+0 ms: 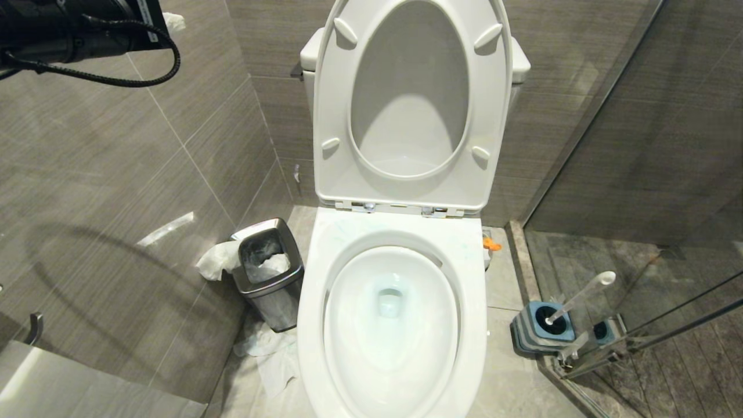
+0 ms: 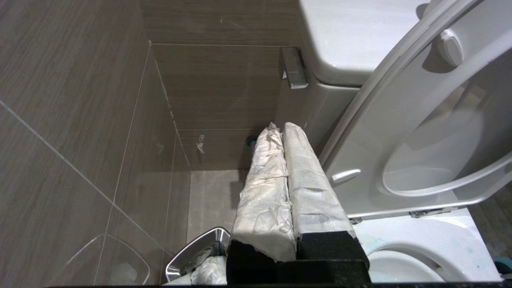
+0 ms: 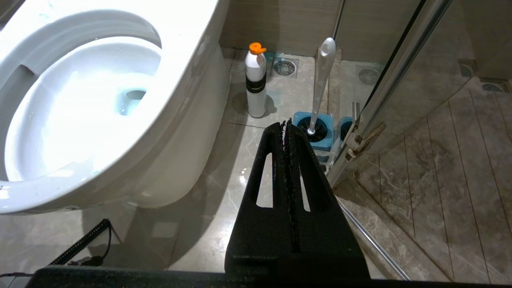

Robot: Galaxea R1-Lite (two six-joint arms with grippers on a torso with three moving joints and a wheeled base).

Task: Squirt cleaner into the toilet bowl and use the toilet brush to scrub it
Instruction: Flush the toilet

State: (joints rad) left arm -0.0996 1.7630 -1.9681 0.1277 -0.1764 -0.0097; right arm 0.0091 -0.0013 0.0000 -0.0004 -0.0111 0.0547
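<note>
The brush stands in its holder on the floor right of the bowl, against the glass door. Both grippers, left and right, have their jaws closed and empty. A reach with the jaws unopened would likely tip the brush or knock the bottle.

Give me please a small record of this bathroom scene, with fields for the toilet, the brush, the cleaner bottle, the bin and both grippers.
toilet bowl: seat and lid raised, water in the basin
toilet brush: standing in its blue holder on the floor, by the glass door
cleaner bottle: white, orange cap, upright on the floor beside the toilet
bin: steel, holds crumpled paper, more paper on the floor around it
left gripper: shut, empty, fingers wrapped in white cloth, raised near the tank
right gripper: shut, empty, low, pointing toward the brush
</note>
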